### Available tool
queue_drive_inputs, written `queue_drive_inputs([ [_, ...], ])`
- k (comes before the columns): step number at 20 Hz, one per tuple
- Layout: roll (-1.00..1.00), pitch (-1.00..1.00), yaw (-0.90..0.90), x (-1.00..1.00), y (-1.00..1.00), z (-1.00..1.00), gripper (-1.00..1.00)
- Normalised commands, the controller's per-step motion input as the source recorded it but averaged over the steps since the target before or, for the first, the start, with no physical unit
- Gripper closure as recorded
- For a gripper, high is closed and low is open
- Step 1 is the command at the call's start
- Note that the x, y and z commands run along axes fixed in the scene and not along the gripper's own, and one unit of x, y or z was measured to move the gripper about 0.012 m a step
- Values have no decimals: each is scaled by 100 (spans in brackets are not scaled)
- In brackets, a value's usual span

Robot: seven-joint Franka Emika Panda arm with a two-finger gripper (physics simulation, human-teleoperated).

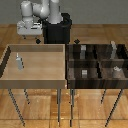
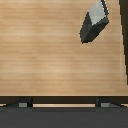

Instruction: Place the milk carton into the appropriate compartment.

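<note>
A light wooden tray [image 1: 35,80] with raised walls stood on thin metal legs at the exterior view's left. Just beside it, at the right, stood a dark compartmented bin [image 1: 97,62] on similar legs. A squat grey cube [image 1: 84,73] sat in a front compartment, a small grey can-like piece [image 1: 116,70] in another, and a grey upright piece [image 1: 114,48] in the back row, above a wooden floor [image 1: 45,110]

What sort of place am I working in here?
Likely a simulated pick-and-sort bench, not a real room. A light wooden bin on thin legs holds the milk carton; beside it stands a dark compartmented tray with small grey pieces. The arm's base sits behind them on a wood floor.
</note>
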Motion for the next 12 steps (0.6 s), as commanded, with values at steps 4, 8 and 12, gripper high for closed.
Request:
queue_drive_inputs([
  [4, 0, 0, 0, 0, -100, 0, -100],
  [8, 0, 0, 44, 0, 0, 0, -100],
  [12, 0, 0, 34, 25, 0, 0, -100],
])
